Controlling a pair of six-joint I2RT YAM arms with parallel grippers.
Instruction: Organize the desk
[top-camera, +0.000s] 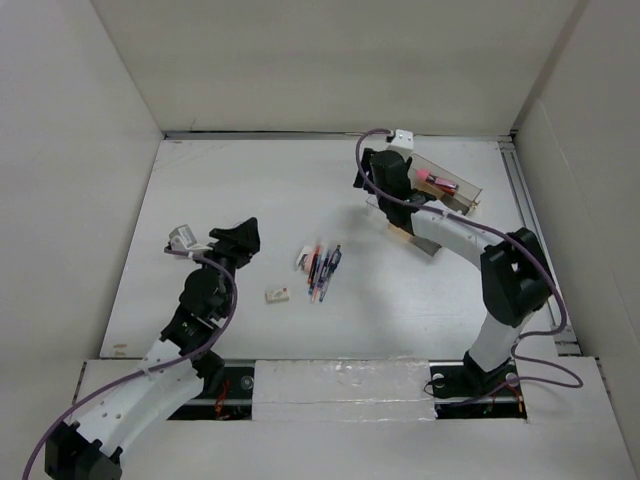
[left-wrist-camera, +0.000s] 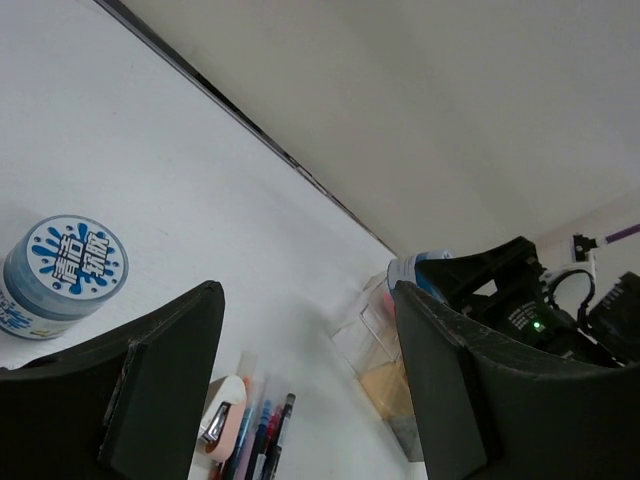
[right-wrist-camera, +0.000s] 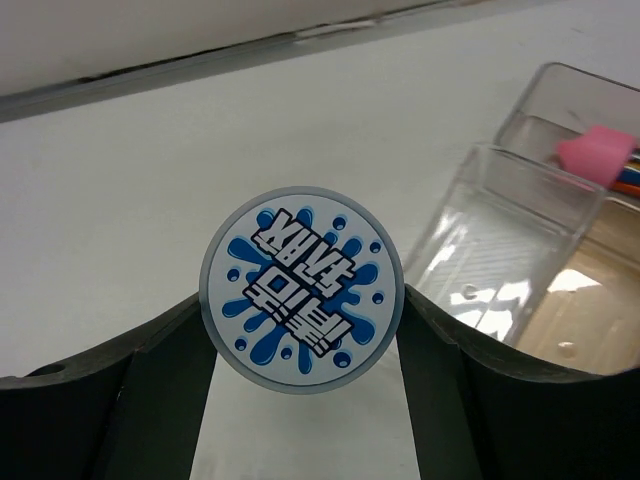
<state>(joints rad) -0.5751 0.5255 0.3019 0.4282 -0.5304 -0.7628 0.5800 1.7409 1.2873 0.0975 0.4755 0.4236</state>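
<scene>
The white desk (top-camera: 230, 180) holds a heap of pens (top-camera: 322, 272) at its middle, with a small pink-white stapler (left-wrist-camera: 225, 420) at their end. My right gripper (top-camera: 374, 180) is shut on a round tub with a blue splash label (right-wrist-camera: 302, 290) and holds it just left of the clear tray (top-camera: 455, 195), above the desk. My left gripper (top-camera: 240, 240) is open and empty, left of the pens. A second round tub with the same label (left-wrist-camera: 65, 275) stands on the desk beside my left finger in the left wrist view; it does not show from above.
The clear tray (right-wrist-camera: 520, 250) has several compartments; one holds a pink eraser (right-wrist-camera: 597, 155). A small white item (top-camera: 277, 294) lies near the pens. Pale walls close the desk on three sides, and a metal rail (top-camera: 525, 200) runs along the right edge.
</scene>
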